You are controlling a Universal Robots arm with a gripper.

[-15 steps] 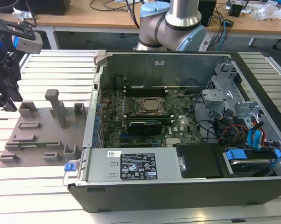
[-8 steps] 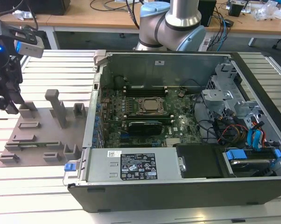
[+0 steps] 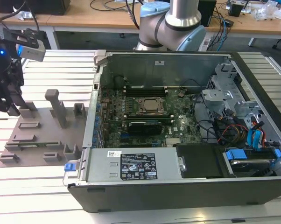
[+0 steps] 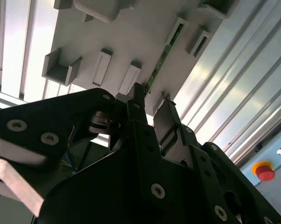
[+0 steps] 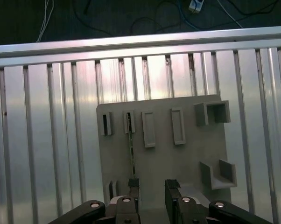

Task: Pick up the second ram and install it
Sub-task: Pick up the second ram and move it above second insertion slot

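The memory stick (image 5: 131, 149) stands on edge in the grey tray (image 5: 182, 163), its ends caught in slotted blocks. In the first wrist view it lines up with one fingertip of the pincer (image 5: 152, 185) rather than with the gap. The pincer's jaws are apart and grip nothing.

In the exterior view the pincer hangs at the tray's ten o'clock corner. The open computer case (image 3: 168, 65), holding a circuit board and cables, sits just beside the tray at its three o'clock. A tall post (image 3: 56, 109) rises mid-tray. Bare ribbed counter (image 5: 38, 140) spreads round the tray's other sides.
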